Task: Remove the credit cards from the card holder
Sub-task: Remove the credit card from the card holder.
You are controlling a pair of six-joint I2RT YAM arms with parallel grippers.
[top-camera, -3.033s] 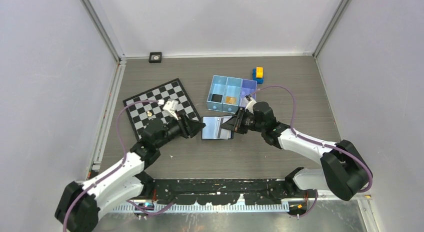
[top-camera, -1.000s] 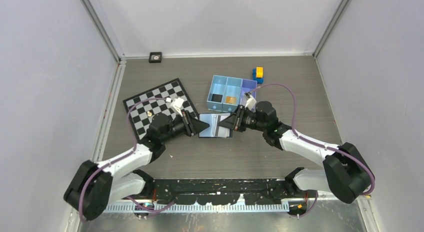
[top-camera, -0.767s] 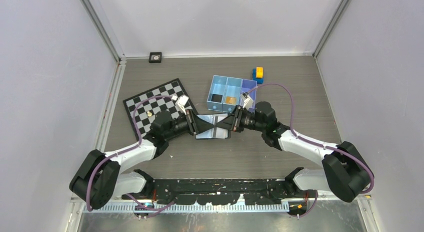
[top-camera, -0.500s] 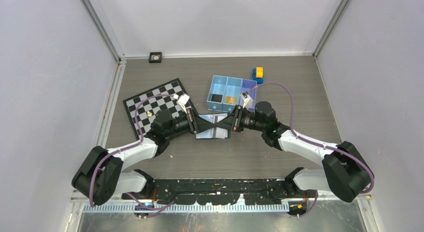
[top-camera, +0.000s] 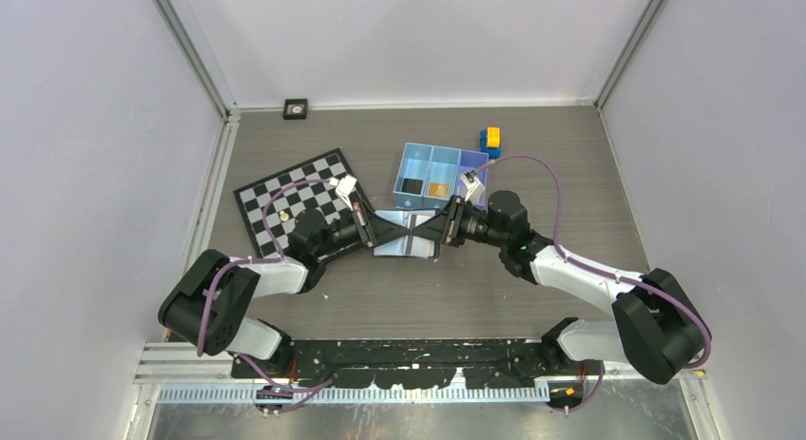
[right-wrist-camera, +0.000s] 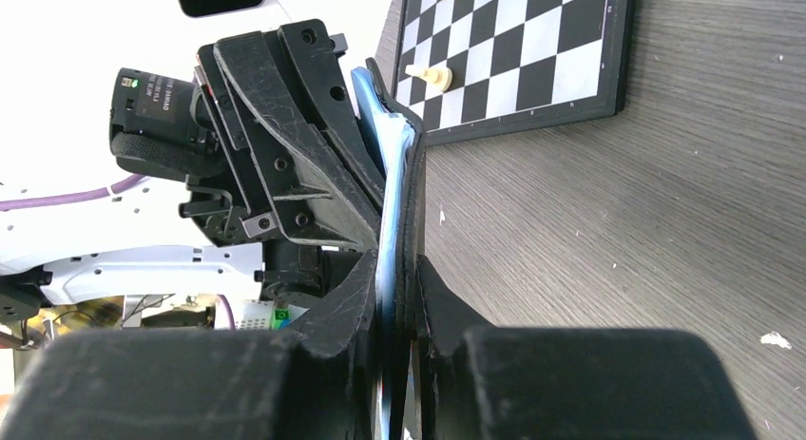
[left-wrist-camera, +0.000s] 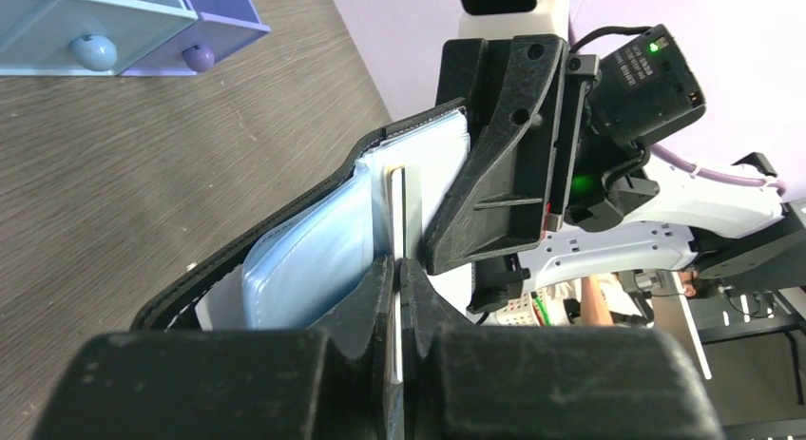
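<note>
The card holder (top-camera: 409,242), black outside with pale blue inner faces, is held open at mid-table between my two grippers, which meet tip to tip over it. My left gripper (top-camera: 394,233) comes in from the left. In the left wrist view it (left-wrist-camera: 396,265) is shut on the edge of a thin pale card (left-wrist-camera: 400,207) standing out of the holder's blue pocket (left-wrist-camera: 304,259); I cannot tell the card's colour. My right gripper (top-camera: 425,233) comes in from the right. In the right wrist view it (right-wrist-camera: 396,265) is shut on the holder's flap (right-wrist-camera: 392,179).
A light-blue three-compartment tray (top-camera: 414,152) stands just behind the holder, with a small gold-orange flat piece (top-camera: 438,189) in its middle compartment. A chessboard (top-camera: 285,188) with a pale piece (right-wrist-camera: 432,76) lies to the left. Yellow-and-blue blocks (top-camera: 490,141) sit at the back.
My left gripper has moved right from beside the chessboard onto the holder and shut on a card. The right gripper has stayed shut on the holder, which has shifted slightly left and back.
</note>
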